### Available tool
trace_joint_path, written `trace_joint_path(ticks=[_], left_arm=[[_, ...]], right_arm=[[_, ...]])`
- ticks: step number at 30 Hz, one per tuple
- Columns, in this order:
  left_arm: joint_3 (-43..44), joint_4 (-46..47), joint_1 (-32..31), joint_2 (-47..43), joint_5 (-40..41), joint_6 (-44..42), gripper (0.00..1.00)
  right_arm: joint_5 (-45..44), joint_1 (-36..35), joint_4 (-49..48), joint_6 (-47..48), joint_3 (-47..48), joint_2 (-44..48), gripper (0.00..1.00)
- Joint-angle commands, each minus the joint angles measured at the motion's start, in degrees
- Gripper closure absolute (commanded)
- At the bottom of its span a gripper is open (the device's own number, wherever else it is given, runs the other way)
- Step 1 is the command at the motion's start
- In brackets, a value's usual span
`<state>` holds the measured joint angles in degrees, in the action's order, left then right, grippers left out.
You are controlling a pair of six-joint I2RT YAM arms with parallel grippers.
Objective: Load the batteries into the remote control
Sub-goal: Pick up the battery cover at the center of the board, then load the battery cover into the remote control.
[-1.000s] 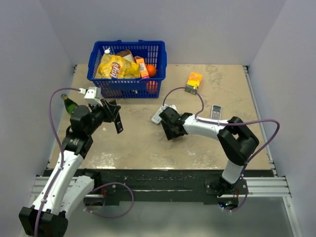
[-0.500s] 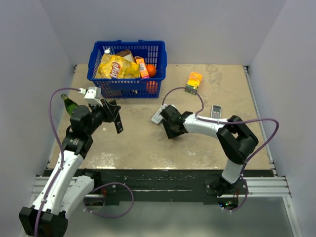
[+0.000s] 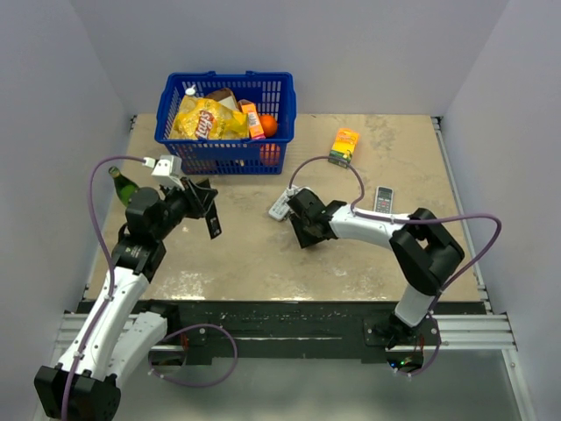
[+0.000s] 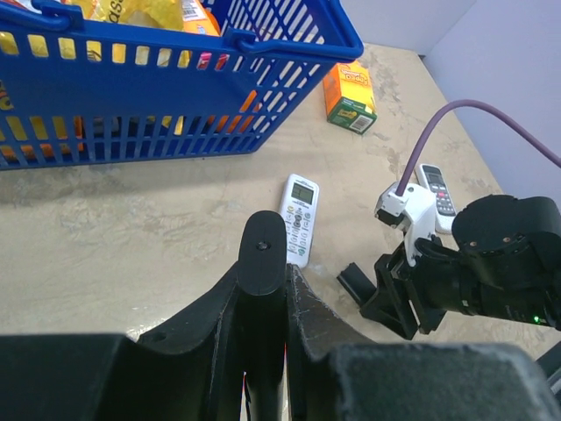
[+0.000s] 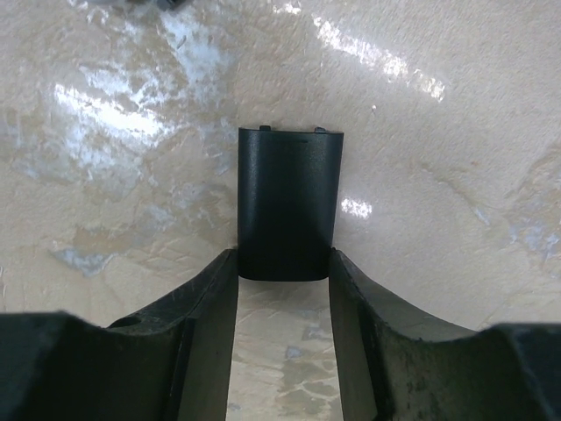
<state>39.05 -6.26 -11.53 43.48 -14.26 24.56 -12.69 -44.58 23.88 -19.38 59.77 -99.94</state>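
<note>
Plenty spread across the beige tabletop [image 3: 263, 263]. At the far left corner, a blue basket [image 3: 226, 158], packed with a yellow crisp bag [image 3: 206, 118], an orange [image 3: 268, 125] and an orange carton [image 3: 253, 121]. Near the left edge, above the surface, the left gripper [image 4: 261, 285], pressed tight on the sides of the remote control [image 4: 261, 254], rounded end pointing toward the table's middle. Near the centre, down low, the right gripper [image 5: 283, 261], pinching the near end of a black cover piece [image 5: 289, 193]. By the left edge, behind the left arm, a green bottle [image 3: 123, 184]. Just beyond the right claw, toward the far edge, a white remote with a small screen [image 4: 298, 215], lying flat. Toward the right edge, a white remote with grey buttons [image 3: 383, 197]. Nearer the far edge, an orange-and-yellow box [image 3: 344, 146]. Smallest of all, that cover piece: flat, rectangular, two small tabs on its far edge; cannot tell whether touching the surface
</note>
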Motion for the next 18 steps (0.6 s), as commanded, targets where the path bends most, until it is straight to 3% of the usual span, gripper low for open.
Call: trace_joint_path(ticks=[1,10,18], left_arm=[[-1.2,4.5,0.4,0.5,-3.4,3.9,1.0],[-8.3,14.3,0.8,1.3,-7.0,16.8,1.0],[-18.2,27.9,0.8,-2.8,-5.3,28.5,1.0]], right_arm=[[2.3,-0.2,-3.1,1.3,-1.5,6.5,0.85],[2.3,-5.0,-5.0,1.3,-0.7,17.0,0.88],[0.8,-16.8,-5.3,-0.8,3.5,21.0,0.88]])
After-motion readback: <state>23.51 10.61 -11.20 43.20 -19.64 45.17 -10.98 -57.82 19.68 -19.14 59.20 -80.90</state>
